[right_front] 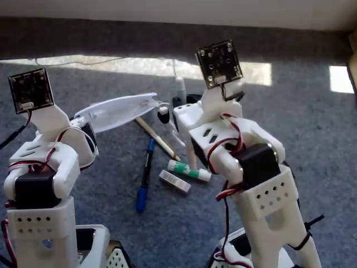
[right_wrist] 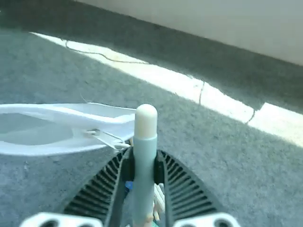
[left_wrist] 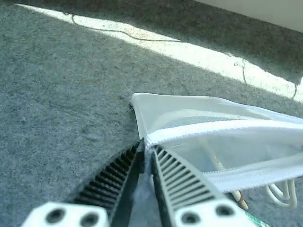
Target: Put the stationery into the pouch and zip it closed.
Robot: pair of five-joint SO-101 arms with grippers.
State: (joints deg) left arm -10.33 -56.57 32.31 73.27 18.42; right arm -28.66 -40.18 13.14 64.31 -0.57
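Observation:
A white mesh pouch [right_front: 120,110] hangs above the grey carpet, its zip open. My left gripper [left_wrist: 144,150] is shut on the pouch [left_wrist: 213,137] at one end of the zip, and stands at the left in the high view [right_front: 83,124]. My right gripper [right_wrist: 142,163] is shut on a pale pen [right_wrist: 144,142] with a white cap, held just off the pouch's other end [right_wrist: 57,130], by the zip pull [right_wrist: 106,137]. On the carpet below lie a wooden pencil [right_front: 158,138], a blue pen [right_front: 145,173], a green-and-white glue stick [right_front: 189,170] and a white eraser [right_front: 174,181].
A bright strip of sunlight [right_front: 134,66] crosses the carpet behind the arms, with a thin cable [left_wrist: 142,37] lying across it. A wall [right_wrist: 213,23] closes off the back.

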